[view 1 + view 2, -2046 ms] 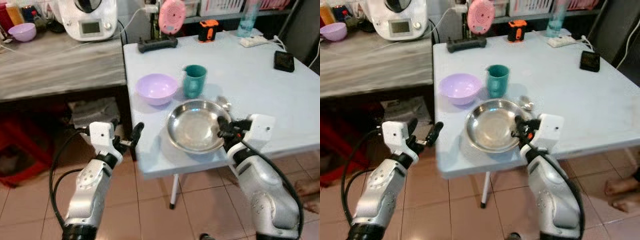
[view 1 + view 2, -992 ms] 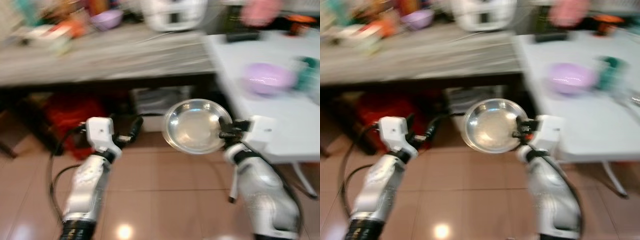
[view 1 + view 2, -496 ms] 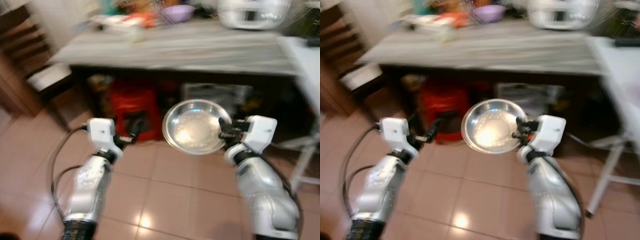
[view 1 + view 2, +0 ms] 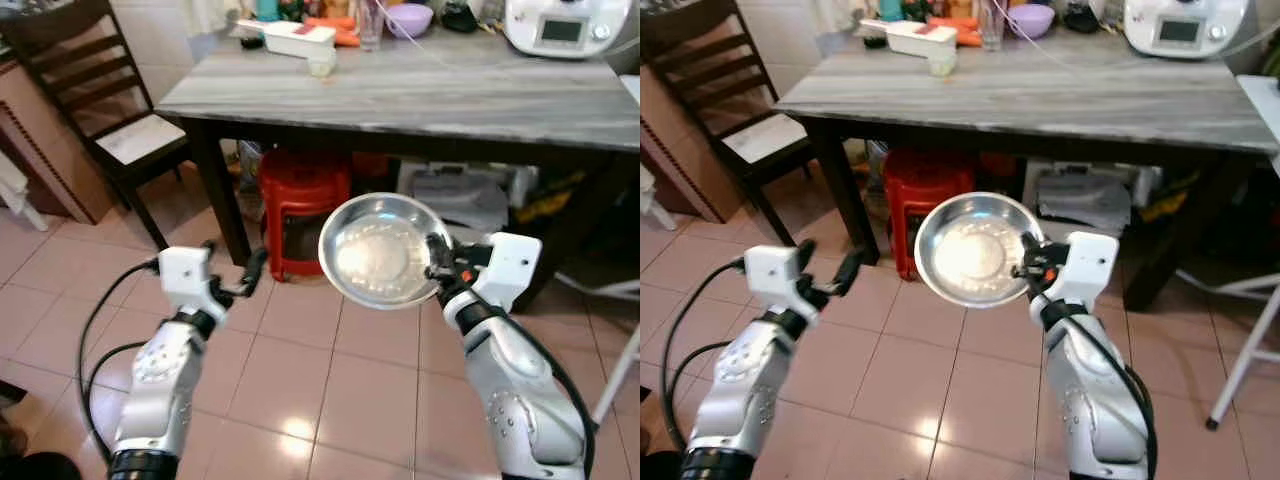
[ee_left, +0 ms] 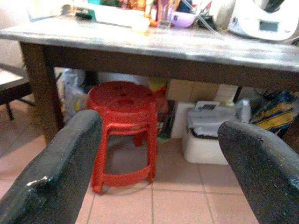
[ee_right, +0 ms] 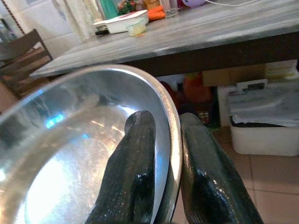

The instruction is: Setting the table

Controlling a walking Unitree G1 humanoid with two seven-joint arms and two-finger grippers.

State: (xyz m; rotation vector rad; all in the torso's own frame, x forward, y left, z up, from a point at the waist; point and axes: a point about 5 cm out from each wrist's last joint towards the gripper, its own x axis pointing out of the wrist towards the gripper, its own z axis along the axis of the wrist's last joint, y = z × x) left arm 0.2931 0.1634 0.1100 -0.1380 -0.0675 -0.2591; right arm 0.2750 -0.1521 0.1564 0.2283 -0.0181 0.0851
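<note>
A shiny steel bowl (image 4: 378,250) hangs in the air in front of me, over the tiled floor. My right gripper (image 4: 436,262) is shut on its rim at the right side; in the right wrist view one finger (image 6: 133,172) lies inside the bowl (image 6: 70,168) and the other outside. My left gripper (image 4: 250,275) is held out at the left, open and holding nothing; its two fingers (image 5: 56,172) stand wide apart in the left wrist view. Ahead stands a grey wooden table (image 4: 420,95).
Under the table are a red plastic stool (image 4: 300,195) and a white box (image 5: 210,140). A dark chair (image 4: 95,90) stands at the left. On the table sit a white tray (image 4: 290,35), a purple bowl (image 4: 408,18) and a white kitchen machine (image 4: 565,25). A white table leg (image 4: 615,375) is at the right.
The camera has swung left, away from the light blue table to the grey table and chair. The steel bowl has stayed in my right gripper, lifted off the table. The left gripper stays open.
</note>
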